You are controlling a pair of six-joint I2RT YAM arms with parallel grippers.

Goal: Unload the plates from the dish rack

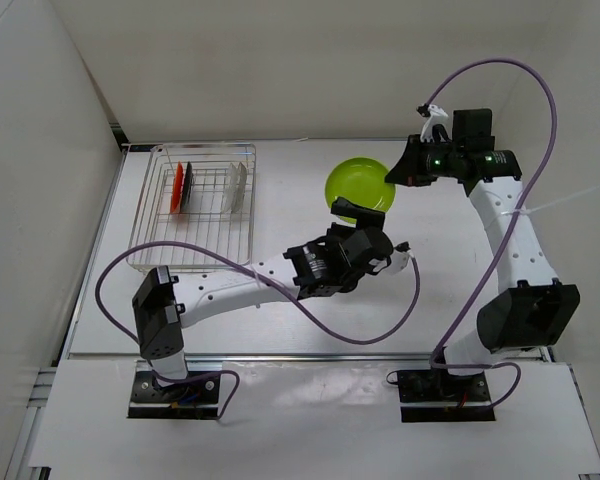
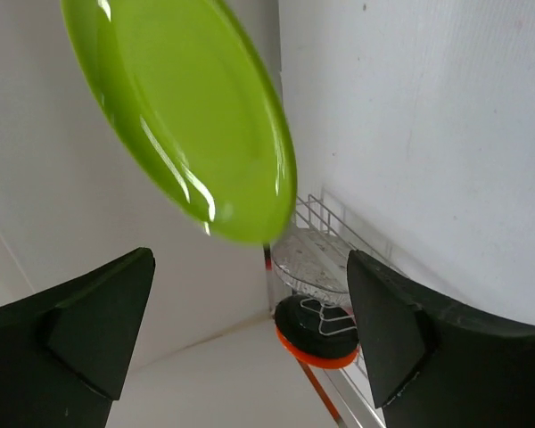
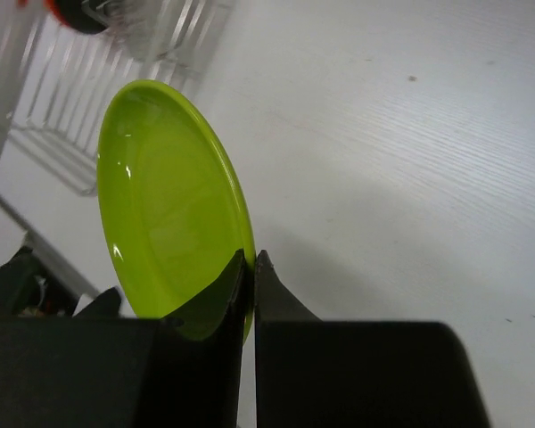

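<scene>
**Left gripper** (image 2: 250, 266): near the middle of the white table (image 1: 300, 195). The fingers stand spread wide. They touch nothing.

**Lime green round glossy plate** (image 1: 360, 186): just beyond the left gripper, at about 1 o'clock of the table. It is off the surface and well apart from the rack. From the left wrist it hangs above the gap between the spread fingers, clear of both. Its hollow face shows almost in full to the overhead camera. From the right wrist it is seen near edge-on, with its long axis running from the fingertips toward 11 o'clock of that view.

**Right gripper** (image 3: 252, 260): at the plate's 3 o'clock rim in the overhead view. The fingers are pressed together and pinch that rim between them.

**Rectangular silver wire-grid dish rack** (image 1: 193, 228): at about 10 o'clock of the table, long axis near to far.
- A red-orange plate (image 1: 180, 186) and a glossy black plate (image 1: 189, 188) stand on edge side by side on the left.
- Clear transparent plates (image 1: 238, 187) stand on edge on the right; I cannot tell how many.
- All show as thin strips running 12 to 6 o'clock.
</scene>
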